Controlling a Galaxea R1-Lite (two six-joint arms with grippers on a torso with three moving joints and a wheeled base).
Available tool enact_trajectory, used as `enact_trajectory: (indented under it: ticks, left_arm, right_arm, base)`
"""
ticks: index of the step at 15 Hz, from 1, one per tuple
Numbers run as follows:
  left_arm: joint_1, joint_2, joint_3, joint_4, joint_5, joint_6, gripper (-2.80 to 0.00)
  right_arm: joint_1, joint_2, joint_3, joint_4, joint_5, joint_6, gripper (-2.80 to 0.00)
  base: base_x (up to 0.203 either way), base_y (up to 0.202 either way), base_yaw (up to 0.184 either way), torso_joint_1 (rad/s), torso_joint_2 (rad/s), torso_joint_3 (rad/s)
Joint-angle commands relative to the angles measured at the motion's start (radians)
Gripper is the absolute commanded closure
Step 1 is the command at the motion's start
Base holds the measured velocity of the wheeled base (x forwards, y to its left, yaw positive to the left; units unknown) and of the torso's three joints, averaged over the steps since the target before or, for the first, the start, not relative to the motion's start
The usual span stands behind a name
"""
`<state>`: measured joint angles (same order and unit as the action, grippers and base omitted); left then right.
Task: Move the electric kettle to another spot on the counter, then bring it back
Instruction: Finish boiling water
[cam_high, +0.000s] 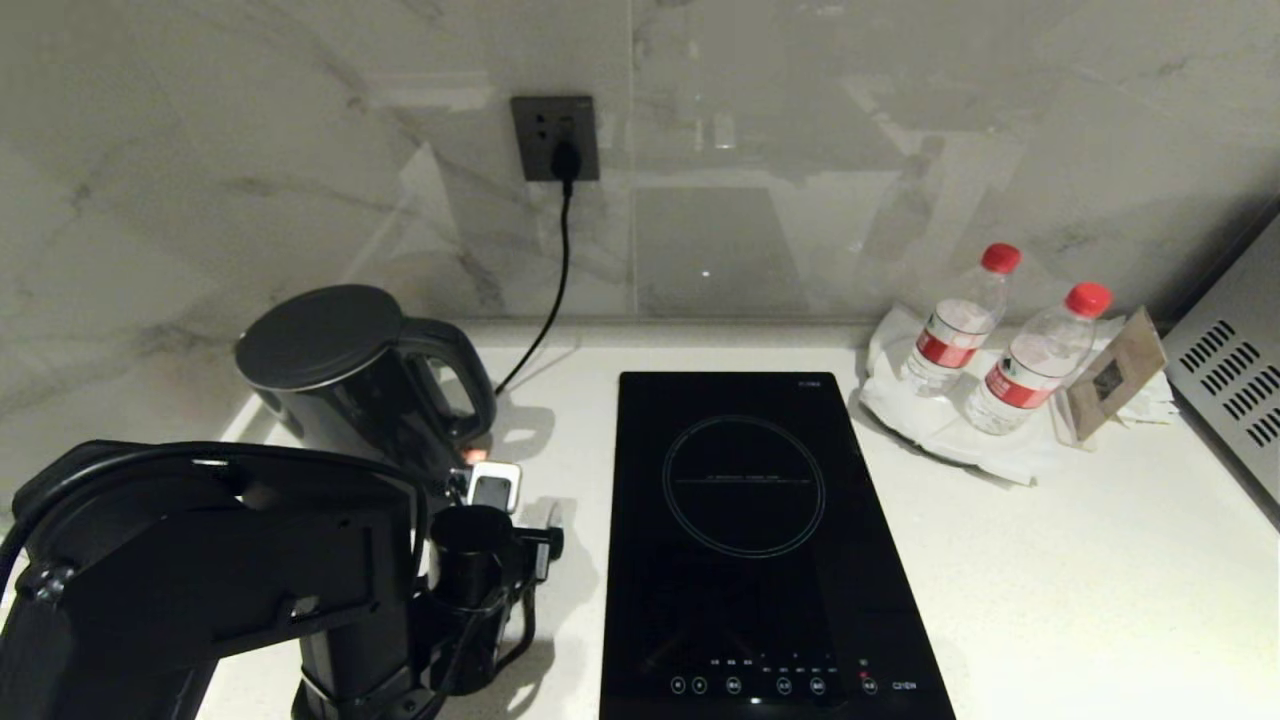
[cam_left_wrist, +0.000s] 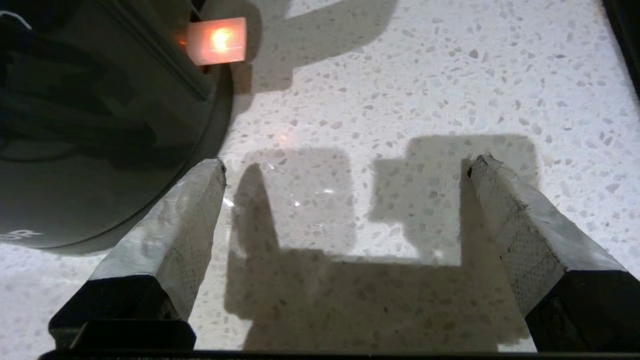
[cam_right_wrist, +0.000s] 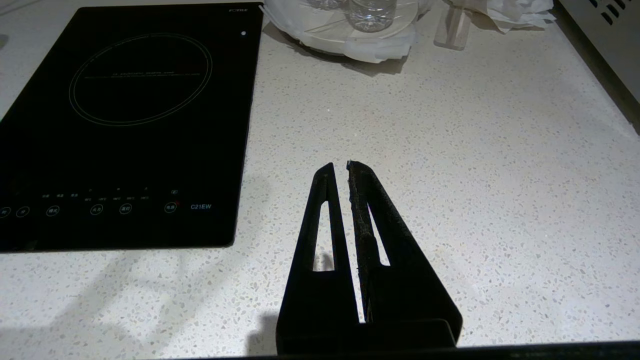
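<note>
Left end effector (cam_left_wrist: 345, 200) hangs spread, empty, beside the electric kettle (cam_high: 345, 375) at frame left, likely lining up on its handle; right end effector (cam_right_wrist: 345, 172) rests pressed together over the counter (cam_right_wrist: 450, 150).

Head view of the counter (cam_high: 1050, 560). At back left stands the electric kettle (cam_high: 345, 375), lid closed, loop handle facing right. The left arm (cam_high: 210, 570) fills the lower left corner, directly in front of the kettle. A cord (cam_high: 555, 290) runs from the wall socket (cam_high: 554, 137) down behind the kettle. The black cooktop (cam_high: 760, 540) lies at centre. Two red-capped water bottles (cam_high: 1000, 345) stand on white paper at back right, beside a small card (cam_high: 1112, 378).
</note>
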<state>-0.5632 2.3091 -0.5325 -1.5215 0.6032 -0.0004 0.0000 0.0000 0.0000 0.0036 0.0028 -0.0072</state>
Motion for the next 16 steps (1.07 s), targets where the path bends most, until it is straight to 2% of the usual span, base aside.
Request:
enact_trajectory:
  ticks: [1,8,16]
  left_arm:
    - [-0.001,0.028,-0.016,-0.009,0.004,-0.001,-2.80]
    - [0.002,0.069,-0.120,-0.009,0.001,0.006,-2.80]
    - [0.005,0.084,-0.175,-0.009,-0.002,0.032,-2.80]
  right_arm:
    - [0.000,0.000,0.000,0.001,0.000,0.000,0.00]
    - [0.000,0.000,0.000,0.000,0.000,0.000,0.00]
    - [0.000,0.000,0.000,-0.001,0.000,0.000,0.00]
  base:
    - [0.000,0.000,0.000,0.000,0.00,0.000]
    - [0.000,0.000,0.000,0.000,0.00,0.000]
    - [0.000,0.000,0.000,0.000,0.00,0.000]
